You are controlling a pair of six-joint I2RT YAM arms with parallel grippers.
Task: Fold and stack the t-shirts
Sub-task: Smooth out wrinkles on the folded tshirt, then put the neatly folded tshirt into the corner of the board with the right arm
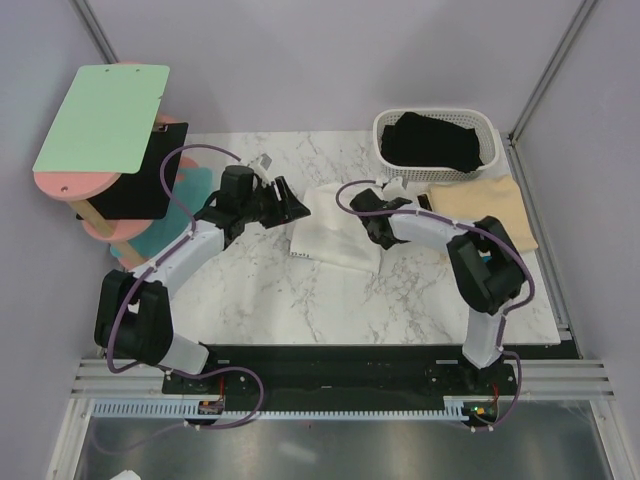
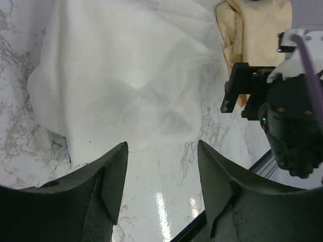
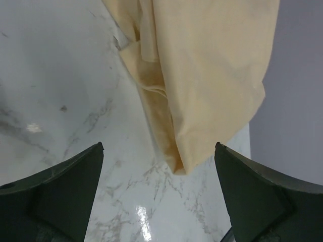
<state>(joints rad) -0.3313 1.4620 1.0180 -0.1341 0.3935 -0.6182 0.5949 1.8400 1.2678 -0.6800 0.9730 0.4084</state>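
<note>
The left gripper's (image 2: 162,147) fingers stood spread and empty, with the white tee (image 2: 126,75) lying just beyond their tips. The right gripper's (image 3: 159,147) fingers gaped wide, holding nothing, the tan tee (image 3: 202,75) ahead between them. The black tee (image 1: 432,142) lay in the basket (image 1: 440,112), apart from both.

We record: white t-shirt (image 1: 335,235) with small dark marks near one edge | tan t-shirt (image 1: 485,203) uniform | black t-shirt (image 1: 432,142) solid | basket (image 1: 437,113) white lattice | table (image 1: 300,300) white marble, grey veins.

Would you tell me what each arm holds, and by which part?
Nothing: the left gripper near the white t-shirt and the right gripper near the tan t-shirt both stand open, empty.
</note>
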